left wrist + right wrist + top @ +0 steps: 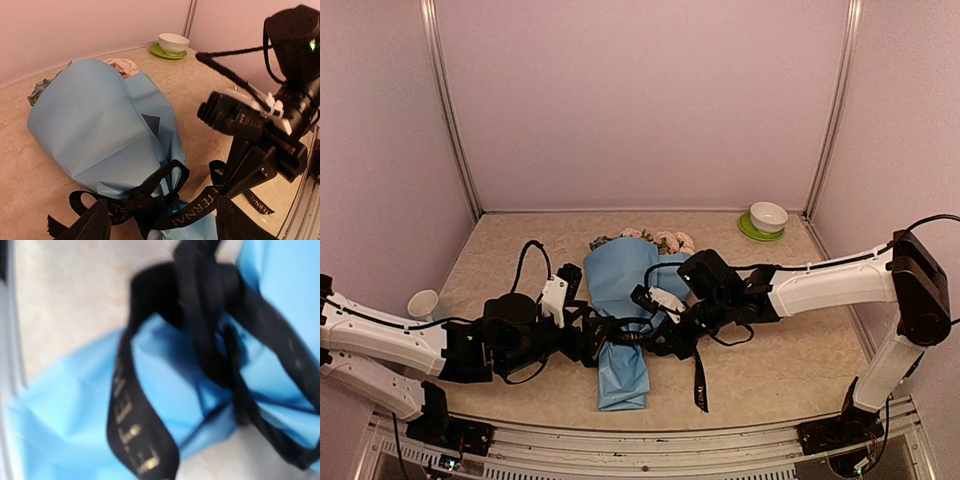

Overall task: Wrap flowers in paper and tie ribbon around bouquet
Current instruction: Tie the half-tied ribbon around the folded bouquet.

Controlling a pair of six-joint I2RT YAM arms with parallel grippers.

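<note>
The bouquet lies mid-table: light blue paper (620,275) wrapped as a cone, with the flowers (655,240) poking out of its far, wide end. A black ribbon (200,207) is knotted with loops round the narrow neck, and one tail (700,385) trails toward the front edge. My left gripper (160,212) is open, its fingers (90,225) on either side of the knot. Just right of the neck, my right gripper (223,187) is shut on a ribbon band with gold lettering (140,440). The right wrist view is blurred and its own fingers do not show.
A white bowl on a green saucer (767,217) stands at the back right corner. A white cup (423,303) sits by the left wall, beside the left arm. Both arms cross low over the front half of the table.
</note>
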